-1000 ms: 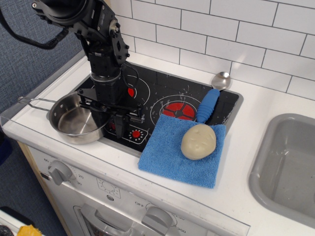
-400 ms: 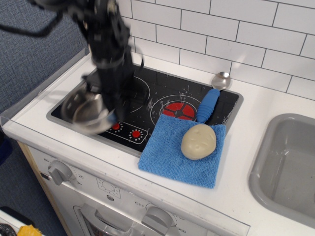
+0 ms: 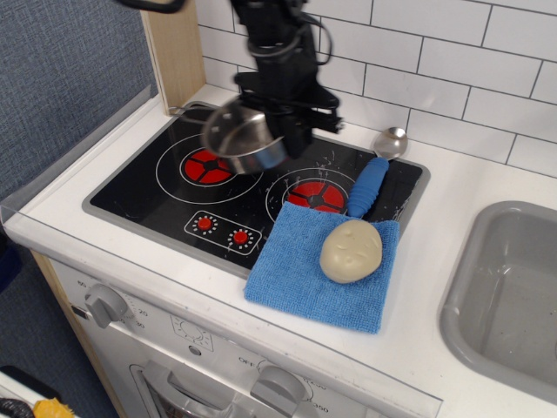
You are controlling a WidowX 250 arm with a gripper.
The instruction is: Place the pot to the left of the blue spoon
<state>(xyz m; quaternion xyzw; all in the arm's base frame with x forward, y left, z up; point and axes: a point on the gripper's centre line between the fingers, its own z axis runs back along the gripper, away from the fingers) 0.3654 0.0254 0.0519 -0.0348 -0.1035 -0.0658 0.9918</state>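
My gripper [image 3: 280,139] is clamped on the rim of the pot [image 3: 242,135], holding it tilted in the air above the far middle of the black stovetop [image 3: 148,187], between the two red burner rings. The picture is blurred there. The blue spoon [image 3: 372,178] lies to the right of the pot, its silver bowl towards the tiled wall. Its handle's near end touches a blue cloth [image 3: 309,270], where a beige lump [image 3: 351,251] sits.

White tile wall [image 3: 452,78], white counter [image 3: 435,261], grey sink [image 3: 509,287], blue-grey wall [image 3: 61,78] left.
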